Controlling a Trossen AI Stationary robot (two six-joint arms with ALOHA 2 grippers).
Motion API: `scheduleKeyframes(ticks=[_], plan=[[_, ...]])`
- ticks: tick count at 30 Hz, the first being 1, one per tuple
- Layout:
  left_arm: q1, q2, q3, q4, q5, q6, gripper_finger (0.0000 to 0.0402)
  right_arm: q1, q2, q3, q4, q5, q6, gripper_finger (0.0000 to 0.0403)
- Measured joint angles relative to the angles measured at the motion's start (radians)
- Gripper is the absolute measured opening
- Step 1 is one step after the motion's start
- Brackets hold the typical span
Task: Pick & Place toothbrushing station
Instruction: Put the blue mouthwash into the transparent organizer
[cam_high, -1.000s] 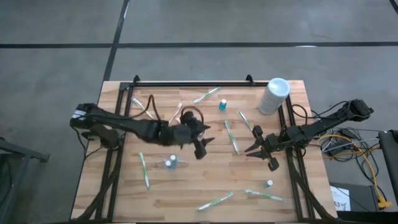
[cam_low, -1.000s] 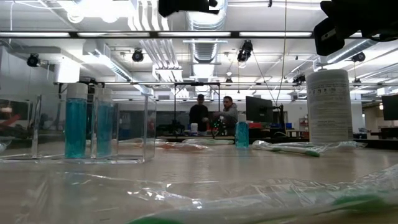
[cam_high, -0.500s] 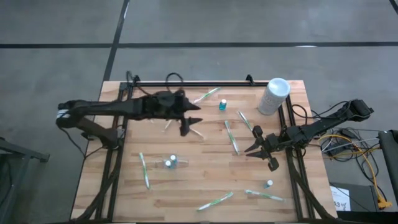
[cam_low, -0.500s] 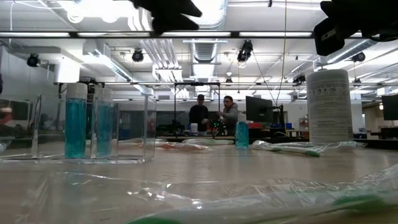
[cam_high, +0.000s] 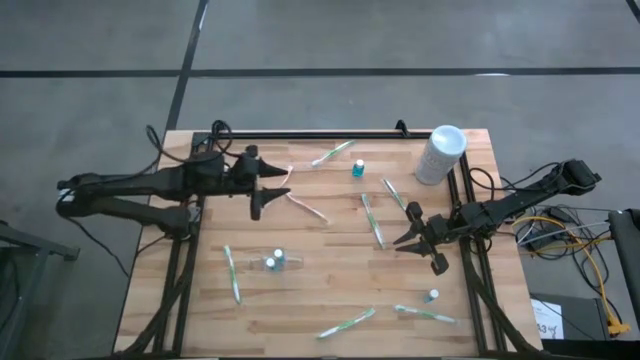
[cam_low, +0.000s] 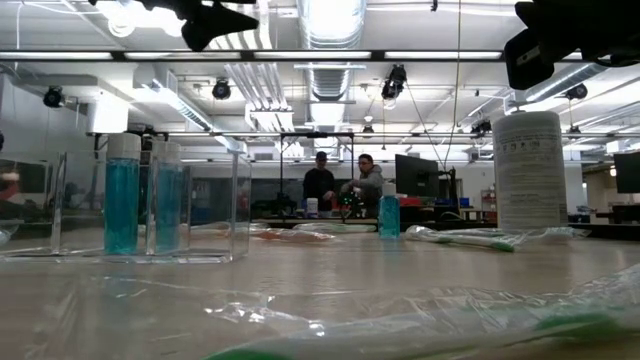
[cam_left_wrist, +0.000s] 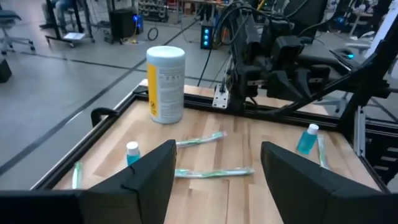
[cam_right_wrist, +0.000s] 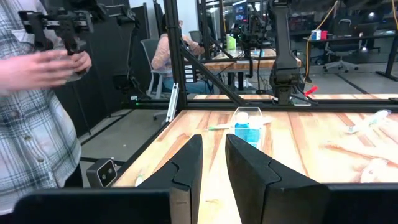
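Note:
Several wrapped toothbrushes lie flat on the wooden table (cam_high: 330, 280), among them green ones (cam_high: 372, 220) (cam_high: 231, 272) and a pink one (cam_high: 303, 206). A clear holder with blue bottles (cam_high: 274, 262) stands near the middle; it also shows in the low view (cam_low: 150, 205). A small blue bottle (cam_high: 357, 168) stands at the far side. My left gripper (cam_high: 272, 195) is open and empty above the table's far left part. My right gripper (cam_high: 420, 252) is open and empty at the right, beside a green toothbrush.
A white canister (cam_high: 441, 153) stands at the far right corner. Another small bottle (cam_high: 432, 296) stands near the front right, with toothbrushes (cam_high: 346, 322) (cam_high: 425, 314) beside it. A person in a plaid shirt (cam_right_wrist: 37, 130) stands beside the table in the right wrist view.
My left gripper has drawn back from the table's middle toward the far left, staying open and empty and moving left along the low view's top edge. My right gripper has kept still.

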Motion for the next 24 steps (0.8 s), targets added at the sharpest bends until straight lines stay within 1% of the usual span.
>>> scheduleKeyframes(ticks=[6,12,15,19,21,24], plan=[[0.005,-0.081,-0.014,-0.06,-0.011,0.059,0.0239,0.0,0.0,0.0,0.0,0.0,0.0,0.0068],[0.02,-0.121,-0.04,-0.102,-0.032,0.039,0.0239,0.0,0.0,0.0,0.0,0.0,0.0,0.0068],[0.02,-0.125,-0.063,-0.057,-0.03,0.013,0.0239,0.0,0.0,0.0,0.0,0.0,0.0,0.0068],[0.02,-0.126,-0.112,0.104,-0.029,0.02,0.0239,0.0,0.0,0.0,0.0,0.0,0.0,0.0068],[0.021,-0.134,-0.129,0.115,-0.03,0.025,0.0239,0.0,0.0,0.0,0.0,0.0,0.0,0.0068],[0.022,-0.163,-0.149,0.074,-0.029,0.03,0.0239,0.0,0.0,0.0,0.0,0.0,0.0,0.0068]])
